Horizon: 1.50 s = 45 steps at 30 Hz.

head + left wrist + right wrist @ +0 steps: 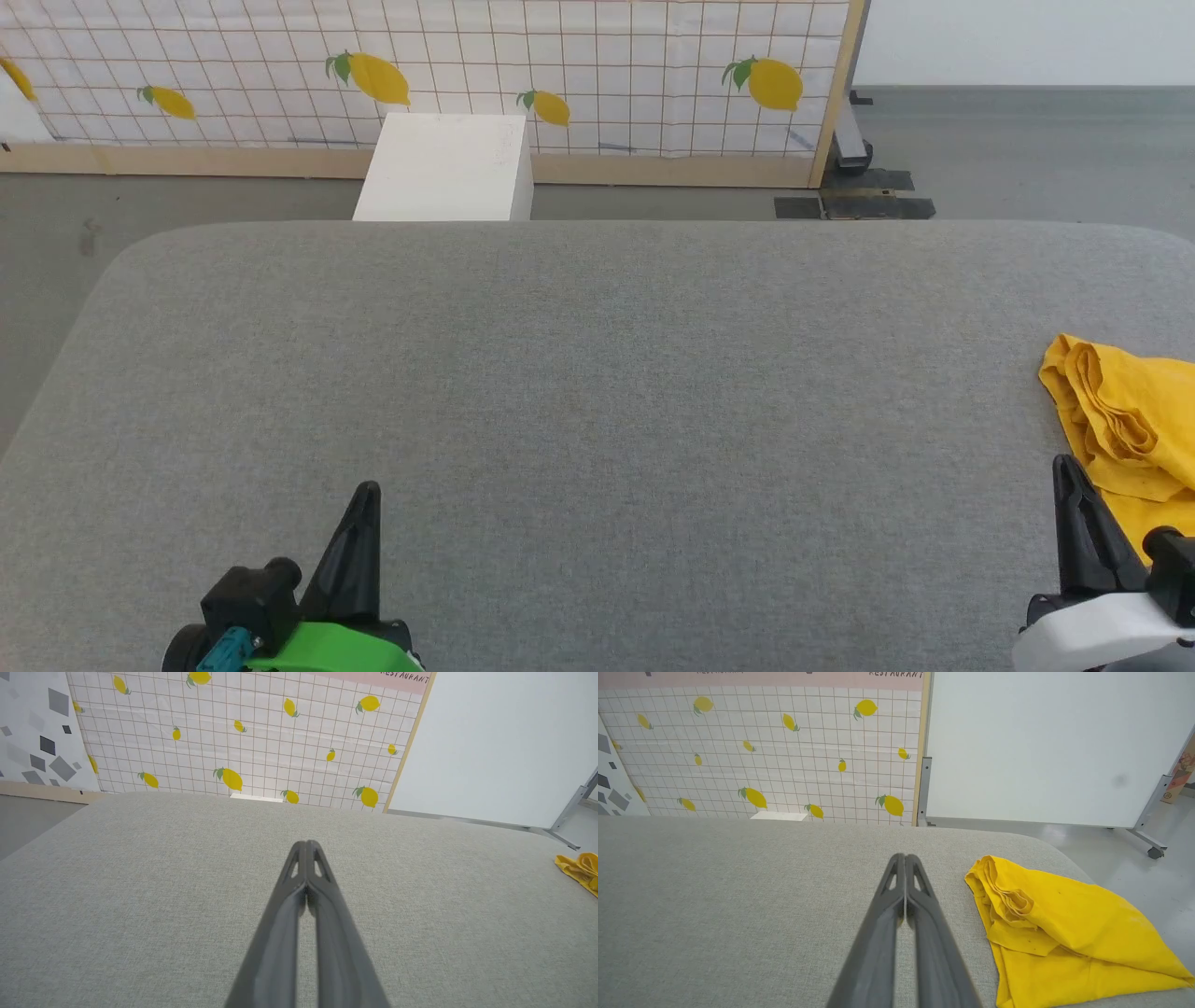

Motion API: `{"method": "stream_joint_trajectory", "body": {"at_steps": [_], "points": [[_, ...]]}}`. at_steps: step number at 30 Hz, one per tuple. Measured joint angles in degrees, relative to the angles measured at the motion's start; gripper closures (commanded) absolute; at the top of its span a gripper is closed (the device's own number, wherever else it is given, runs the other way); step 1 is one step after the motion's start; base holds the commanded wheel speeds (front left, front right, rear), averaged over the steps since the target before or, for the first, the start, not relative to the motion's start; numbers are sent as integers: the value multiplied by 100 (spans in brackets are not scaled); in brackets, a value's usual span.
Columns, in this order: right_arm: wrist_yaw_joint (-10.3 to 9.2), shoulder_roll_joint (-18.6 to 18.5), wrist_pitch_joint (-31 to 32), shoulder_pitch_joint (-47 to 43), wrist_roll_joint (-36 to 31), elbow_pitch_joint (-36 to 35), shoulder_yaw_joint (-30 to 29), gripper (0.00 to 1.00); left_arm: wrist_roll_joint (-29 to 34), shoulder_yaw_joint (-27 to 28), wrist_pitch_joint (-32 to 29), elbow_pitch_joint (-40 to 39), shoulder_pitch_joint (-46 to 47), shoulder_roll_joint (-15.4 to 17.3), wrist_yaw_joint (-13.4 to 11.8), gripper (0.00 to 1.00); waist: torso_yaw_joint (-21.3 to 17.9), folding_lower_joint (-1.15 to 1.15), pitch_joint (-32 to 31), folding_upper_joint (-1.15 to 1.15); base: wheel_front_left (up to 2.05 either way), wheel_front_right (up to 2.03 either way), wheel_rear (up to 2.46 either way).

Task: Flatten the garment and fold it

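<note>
Your yellow T-shirt [1064, 933] lies crumpled, nothing flattened, just right of the right gripper [903, 857]; it and the left gripper [306, 843] are closed, empty

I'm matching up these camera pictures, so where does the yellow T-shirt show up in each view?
Head view: the T-shirt sits at the right edge, just past the right gripper.
Left wrist view: a small bit at the far right edge.
Right wrist view: bunched up at lower right, beside the right gripper.
Shared landmark: the lemon-print wall.
</note>
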<state>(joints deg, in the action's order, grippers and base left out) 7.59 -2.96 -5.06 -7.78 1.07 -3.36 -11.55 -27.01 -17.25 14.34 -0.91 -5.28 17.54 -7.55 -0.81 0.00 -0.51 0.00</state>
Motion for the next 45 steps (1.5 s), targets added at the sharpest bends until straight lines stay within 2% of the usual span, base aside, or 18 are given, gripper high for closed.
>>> {"method": "stream_joint_trajectory", "body": {"at_steps": [45], "points": [[0,0,168,193,-15,111,408,100,921,611,-521,24,71,-514,247,100,30,0,19,0,0,0,0]]}}
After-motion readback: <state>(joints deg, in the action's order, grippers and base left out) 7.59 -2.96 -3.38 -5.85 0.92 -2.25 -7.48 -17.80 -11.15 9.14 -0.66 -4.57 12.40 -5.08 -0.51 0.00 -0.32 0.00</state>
